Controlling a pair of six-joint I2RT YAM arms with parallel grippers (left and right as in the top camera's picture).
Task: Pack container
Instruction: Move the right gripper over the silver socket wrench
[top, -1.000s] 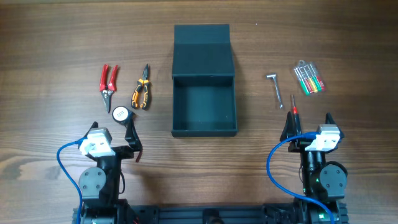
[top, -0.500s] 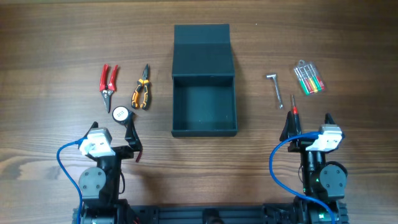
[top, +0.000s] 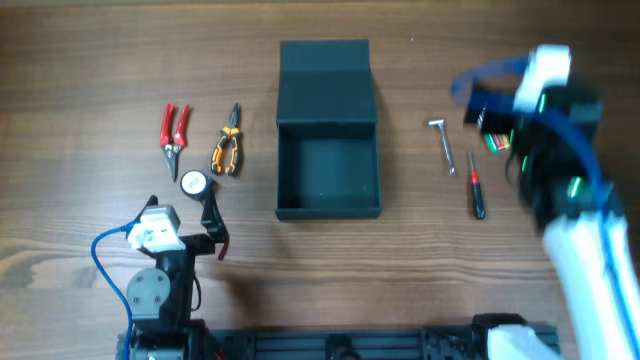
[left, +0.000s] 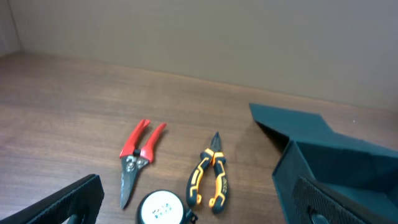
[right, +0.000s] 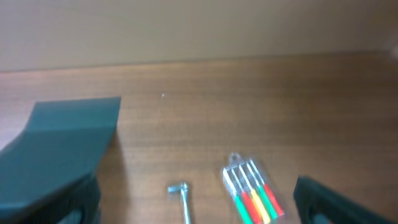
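The container (top: 328, 205) is a dark teal-black box in the table's middle, open, with its flap lid (top: 325, 68) folded back. It also shows in the left wrist view (left: 292, 162), and its lid in the right wrist view (right: 68, 134). My left gripper (top: 182, 208) is open and empty, low near a round tape measure (top: 195, 183). My right gripper (right: 202, 202) is open and empty, raised over the right-hand tools. In the overhead view the right arm (top: 550, 140) is blurred and hides its jaws.
Left of the box lie red shears (top: 175, 138) and orange-black pliers (top: 227, 150). Right of it lie an L-shaped wrench (top: 442, 145), a red-black screwdriver (top: 476, 192) and a clear pack of coloured screwdrivers (right: 252, 194), partly under the right arm.
My right arm has risen from the front right and swung toward the far right, uncovering the red-black screwdriver. The left arm and the tools have not moved.
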